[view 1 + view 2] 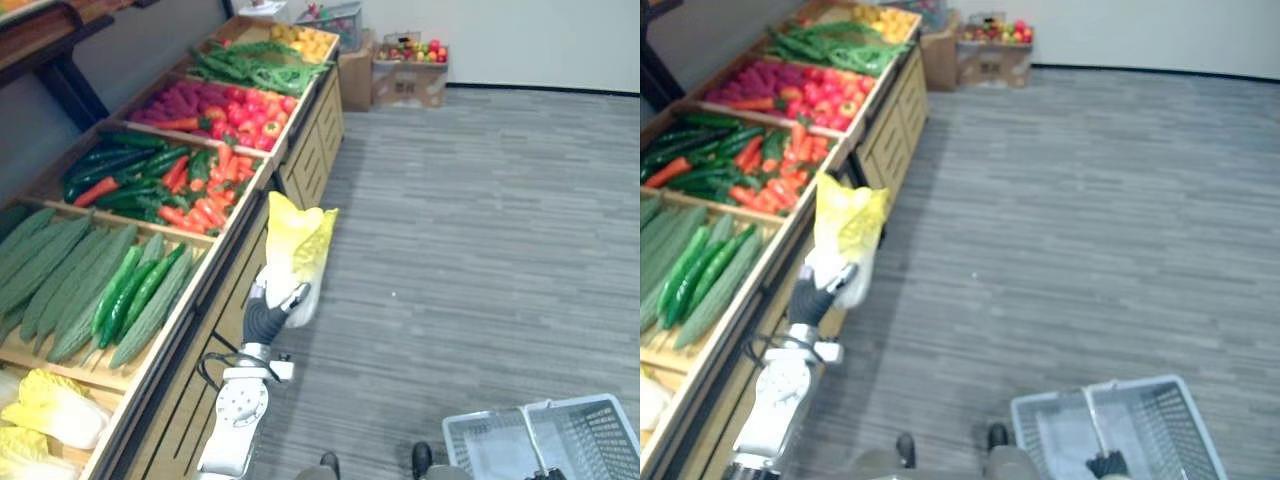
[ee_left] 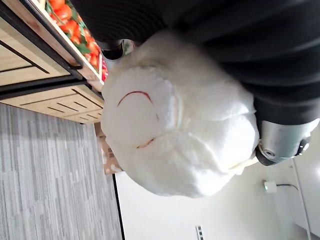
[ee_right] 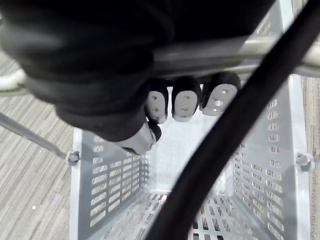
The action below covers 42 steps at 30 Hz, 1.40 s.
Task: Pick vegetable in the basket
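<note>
Left hand [image 1: 276, 302] is curled round the white base of a napa cabbage [image 1: 300, 240], yellow leaf tips pointing up and away. The cabbage hangs in the air just off the front edge of the wooden display stand [image 1: 236, 262], over the grey floor and clear of the trays. Right hand [image 3: 102, 70] has its fingers [image 3: 185, 102] wrapped over the handle [image 3: 227, 51] of the white plastic basket [image 1: 592, 432], which sits low at the robot's right, well apart from the cabbage and with nothing showing inside. More napa cabbages [image 1: 52, 410] lie in the nearest tray, with the bitter gourds [image 1: 70, 275] in the next one. Step in hand, as I judge it: the carry from stand to basket. The next move calls for swinging the left arm across to the right and down, bringing the cabbage over the basket's open mouth to one side of the handle, then loosening the fingers low enough that it does not bounce out.
</note>
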{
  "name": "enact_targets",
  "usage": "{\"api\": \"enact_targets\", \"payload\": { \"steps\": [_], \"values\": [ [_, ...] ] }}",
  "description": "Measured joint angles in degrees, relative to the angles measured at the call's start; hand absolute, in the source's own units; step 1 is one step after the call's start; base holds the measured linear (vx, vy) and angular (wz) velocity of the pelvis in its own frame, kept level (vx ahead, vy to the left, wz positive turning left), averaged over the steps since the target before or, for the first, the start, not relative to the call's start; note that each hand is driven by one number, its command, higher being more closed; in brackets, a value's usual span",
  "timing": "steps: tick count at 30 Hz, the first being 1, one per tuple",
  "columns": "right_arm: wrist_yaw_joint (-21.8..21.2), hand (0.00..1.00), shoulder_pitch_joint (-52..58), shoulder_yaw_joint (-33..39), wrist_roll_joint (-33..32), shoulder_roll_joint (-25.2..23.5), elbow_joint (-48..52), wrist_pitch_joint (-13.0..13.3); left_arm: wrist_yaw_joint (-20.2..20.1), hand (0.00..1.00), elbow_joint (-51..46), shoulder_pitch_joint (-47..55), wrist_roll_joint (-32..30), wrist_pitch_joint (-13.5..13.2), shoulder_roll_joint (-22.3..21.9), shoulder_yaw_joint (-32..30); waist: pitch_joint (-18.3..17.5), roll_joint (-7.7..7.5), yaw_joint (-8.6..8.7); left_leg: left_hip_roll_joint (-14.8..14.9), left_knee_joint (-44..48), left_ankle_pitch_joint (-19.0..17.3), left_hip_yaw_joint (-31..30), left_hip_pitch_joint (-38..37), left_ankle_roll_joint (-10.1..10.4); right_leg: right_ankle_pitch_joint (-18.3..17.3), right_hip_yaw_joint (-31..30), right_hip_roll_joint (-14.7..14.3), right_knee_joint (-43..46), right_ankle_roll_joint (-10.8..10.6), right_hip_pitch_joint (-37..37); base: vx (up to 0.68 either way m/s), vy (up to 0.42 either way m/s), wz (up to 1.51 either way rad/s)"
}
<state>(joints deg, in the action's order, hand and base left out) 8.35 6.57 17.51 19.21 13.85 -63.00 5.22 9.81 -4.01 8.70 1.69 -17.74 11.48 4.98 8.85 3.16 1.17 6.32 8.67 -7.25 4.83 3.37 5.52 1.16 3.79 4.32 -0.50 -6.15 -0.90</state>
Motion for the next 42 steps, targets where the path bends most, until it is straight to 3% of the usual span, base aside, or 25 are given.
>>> {"api": "enact_targets", "payload": {
  "steps": [4,9,14,20,24,28,35,42],
  "values": [
    [0.05,1.00,0.11,-0.60,0.00,0.16,1.56,0.11,-0.05,1.00,-0.14,1.86,0.40,-0.01,0.06,-0.24,-0.42,-0.23,0.05,-2.65,-1.60,-0.72,3.61,-1.85,-1.64,0.80,-2.72,2.65,-1.38,-1.30,0.03,0.09,0.149,-0.30],
    [0.01,1.00,-0.15,-0.65,0.06,0.18,1.98,0.21,-0.76,1.00,-0.13,1.82,0.36,0.00,0.44,-0.16,-0.98,-0.35,0.15,-3.17,-1.51,-1.86,5.59,-2.63,-2.37,0.45,-3.58,3.18,1.98,-2.10,-2.24,0.12,0.082,-0.26],
    [-0.12,1.00,-0.12,-1.41,-0.05,-0.43,2.91,0.22,-2.10,1.00,0.94,0.78,0.25,0.00,4.60,2.36,-1.38,-1.19,0.27,-3.32,-1.83,-1.87,5.65,-2.43,-2.37,0.41,-3.00,2.98,4.40,-2.03,-4.00,0.05,0.019,-0.02],
    [-1.17,1.00,-0.67,-5.86,0.47,0.15,6.22,0.33,-6.43,1.00,5.68,0.42,0.29,0.02,9.57,7.38,-2.56,-2.56,0.12,-3.45,-2.16,-1.85,8.18,-2.54,-2.40,0.34,-3.99,2.98,3.48,-1.90,-4.97,-0.03,-0.014,-0.22],
    [-2.02,1.00,-1.99,-9.77,0.66,4.45,7.61,0.49,-10.32,1.00,9.23,-1.50,0.08,0.00,14.51,14.46,-3.46,-2.31,0.40,-3.33,-2.59,-1.57,9.05,-3.04,-2.61,0.41,-3.95,2.76,2.40,-1.89,-4.75,-0.04,-0.034,-0.15],
    [-3.85,1.00,-3.37,-16.36,1.24,12.08,10.71,1.20,-13.89,1.00,11.23,-4.75,-0.43,-0.66,19.82,22.28,-4.59,-2.48,0.54,-3.38,-5.22,-0.18,9.44,-4.69,-2.58,1.79,-3.87,2.46,-0.28,-1.71,-3.56,-0.03,-0.028,-0.05],
    [-5.36,1.00,-10.92,-24.24,1.20,17.08,13.27,3.10,-16.45,1.00,11.27,-9.47,-0.63,-1.85,22.47,29.88,-4.85,-2.64,1.75,-3.72,-7.81,1.55,9.32,-5.92,-2.52,4.14,-3.28,2.44,-3.97,-1.64,-1.79,0.00,-0.009,0.00],
    [-6.58,1.00,-20.15,-32.98,0.97,20.61,17.58,3.90,-17.03,1.00,11.23,-18.01,-0.83,-2.23,22.67,38.01,-4.78,-2.75,1.71,-4.28,-8.92,2.19,10.58,-6.21,-2.63,5.59,-4.40,2.79,-5.48,-1.72,-1.86,-0.02,-0.008,-0.08]
  ]
}}
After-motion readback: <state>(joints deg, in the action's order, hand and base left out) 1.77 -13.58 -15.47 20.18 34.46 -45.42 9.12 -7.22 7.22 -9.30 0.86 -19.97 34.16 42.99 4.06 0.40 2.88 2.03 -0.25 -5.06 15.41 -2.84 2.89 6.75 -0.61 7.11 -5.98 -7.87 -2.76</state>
